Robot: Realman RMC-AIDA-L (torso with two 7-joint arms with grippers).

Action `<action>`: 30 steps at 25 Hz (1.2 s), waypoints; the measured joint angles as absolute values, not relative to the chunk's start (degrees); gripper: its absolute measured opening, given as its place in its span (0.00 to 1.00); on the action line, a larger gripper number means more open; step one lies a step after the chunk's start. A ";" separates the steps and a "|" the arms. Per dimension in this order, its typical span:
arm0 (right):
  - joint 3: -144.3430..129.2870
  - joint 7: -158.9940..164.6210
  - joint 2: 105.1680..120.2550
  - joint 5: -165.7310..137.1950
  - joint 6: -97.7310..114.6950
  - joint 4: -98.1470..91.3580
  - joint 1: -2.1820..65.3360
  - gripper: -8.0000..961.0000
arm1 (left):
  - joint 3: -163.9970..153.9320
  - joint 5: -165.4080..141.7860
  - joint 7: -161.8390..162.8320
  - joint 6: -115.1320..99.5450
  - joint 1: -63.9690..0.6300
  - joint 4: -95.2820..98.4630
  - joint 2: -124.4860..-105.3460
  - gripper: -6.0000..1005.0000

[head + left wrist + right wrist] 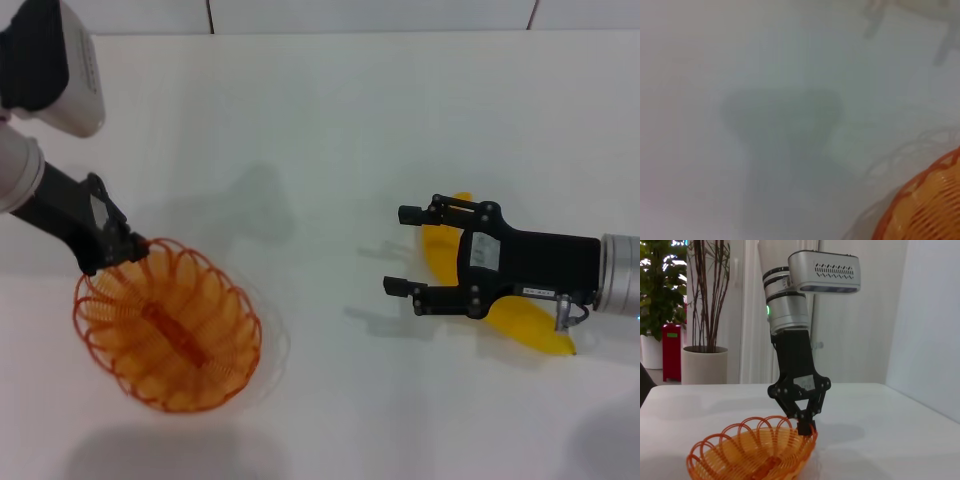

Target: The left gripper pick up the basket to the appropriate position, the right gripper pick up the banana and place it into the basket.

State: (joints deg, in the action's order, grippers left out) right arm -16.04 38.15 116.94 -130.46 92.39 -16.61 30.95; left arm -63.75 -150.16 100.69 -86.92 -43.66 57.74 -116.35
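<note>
The orange wire basket [165,325] sits at the front left of the white table. My left gripper [125,250] is shut on its far rim. The right wrist view shows the same: the left gripper [803,426] pinches the basket's [752,452] rim, and that side sits slightly higher. A part of the basket [930,210] shows in the left wrist view. The yellow banana [530,322] lies on the table at the right, partly hidden under my right gripper's body. My right gripper [400,250] is open and empty, with its fingers pointing toward the basket and reaching past the banana.
The white table [320,120] stretches between the basket and the banana, and its back edge [300,33] meets a wall. Beyond the table, the right wrist view shows a potted plant [705,365].
</note>
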 joint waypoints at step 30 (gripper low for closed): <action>-15.78 38.14 116.89 -130.16 92.37 -15.37 32.95 0.86 | -52.44 -144.19 124.58 -77.17 -51.18 40.76 -115.46 0.03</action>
